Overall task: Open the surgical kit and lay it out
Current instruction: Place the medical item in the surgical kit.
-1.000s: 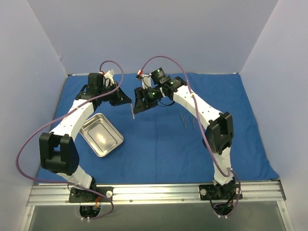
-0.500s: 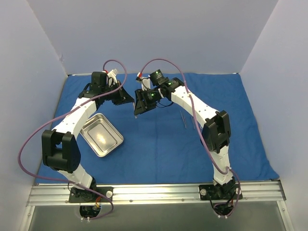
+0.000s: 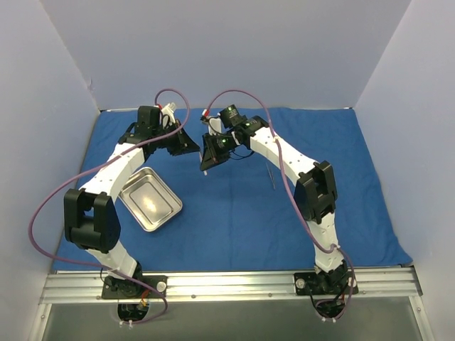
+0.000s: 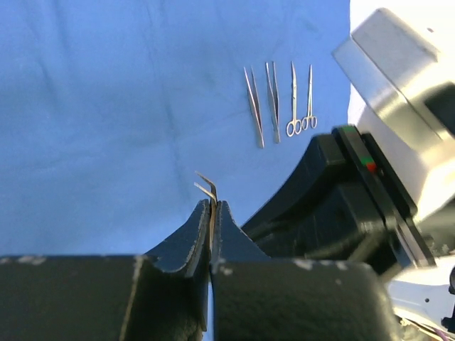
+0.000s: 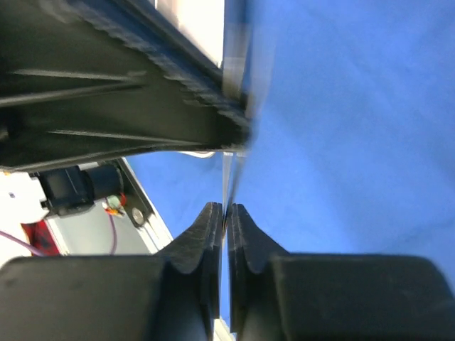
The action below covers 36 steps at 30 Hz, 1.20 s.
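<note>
Meeting above the far middle of the royal-blue wrinkled cloth wrap (image 3: 234,213), which lay spread open and flat, the two arms shared one thin silvery curved-tipped forceps (image 4: 206,187). The left gripper (image 4: 213,206) was pinched tight on that instrument, its bent tips poking out past the fingertips. The right gripper (image 5: 226,209) was likewise pressed together on a thin silvery strip that ran up to the other claw, evidently the same forceps. A small shiny rectangular steel tray (image 3: 149,200) sat on the cloth's left part, beside the left forearm. A row of four slim silvery instruments (image 4: 274,103), two tweezer-like and two ring-handled, lay side by side on the cloth under the right arm, well apart from the tray.
</note>
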Tool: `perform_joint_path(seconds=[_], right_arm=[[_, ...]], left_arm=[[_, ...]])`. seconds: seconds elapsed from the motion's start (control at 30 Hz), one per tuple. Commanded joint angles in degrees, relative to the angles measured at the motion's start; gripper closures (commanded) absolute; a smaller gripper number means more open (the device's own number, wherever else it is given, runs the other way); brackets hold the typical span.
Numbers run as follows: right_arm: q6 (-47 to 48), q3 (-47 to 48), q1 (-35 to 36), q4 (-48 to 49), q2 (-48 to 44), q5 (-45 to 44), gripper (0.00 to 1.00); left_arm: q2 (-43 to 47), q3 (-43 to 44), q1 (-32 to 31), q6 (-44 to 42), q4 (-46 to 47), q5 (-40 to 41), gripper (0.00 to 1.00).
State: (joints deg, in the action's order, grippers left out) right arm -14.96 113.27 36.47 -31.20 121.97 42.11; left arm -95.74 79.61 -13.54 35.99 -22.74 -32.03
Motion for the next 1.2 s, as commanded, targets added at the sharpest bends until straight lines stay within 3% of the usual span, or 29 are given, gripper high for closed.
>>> perform_joint_path(seconds=[0.0, 0.13, 0.17, 0.4, 0.67, 0.93, 1.17], right_arm=[[-0.15, 2.22, -0.43, 0.62, -0.33, 1.31, 1.00], [-0.77, 0.29, -1.57, -0.17, -1.47, -1.67, 1.00], [-0.95, -0.33, -2.10, -0.26, -2.26, -2.20, 1.00], [-3.67, -10.08, -7.63, -3.59, -7.01, -12.03, 1.00], [-5.43, -21.94, -9.66, -10.54, -10.35, -33.90, 1.00], [-4.46, -23.02, -9.75, -10.81, -9.48, -40.96, 1.00], [-5.43, -22.75, -10.19, -9.93, -6.67, -41.67, 0.99]], left_arm=[[-0.23, 3.00, -0.43, 0.57, 2.97, -1.98, 0.96], [-0.32, 2.74, 0.09, 0.58, 1.83, -0.58, 0.43], [-0.23, 2.91, 0.44, 0.23, 0.43, 0.03, 0.07], [1.70, 4.49, 6.33, -4.52, -6.16, 5.04, 0.06], [3.20, 4.41, 6.42, -9.36, -11.63, 9.53, 0.06], [1.44, 4.14, 6.42, -7.86, -10.30, 6.54, 0.06], [0.91, 5.11, 6.42, -8.39, -11.53, 6.54, 0.06]])
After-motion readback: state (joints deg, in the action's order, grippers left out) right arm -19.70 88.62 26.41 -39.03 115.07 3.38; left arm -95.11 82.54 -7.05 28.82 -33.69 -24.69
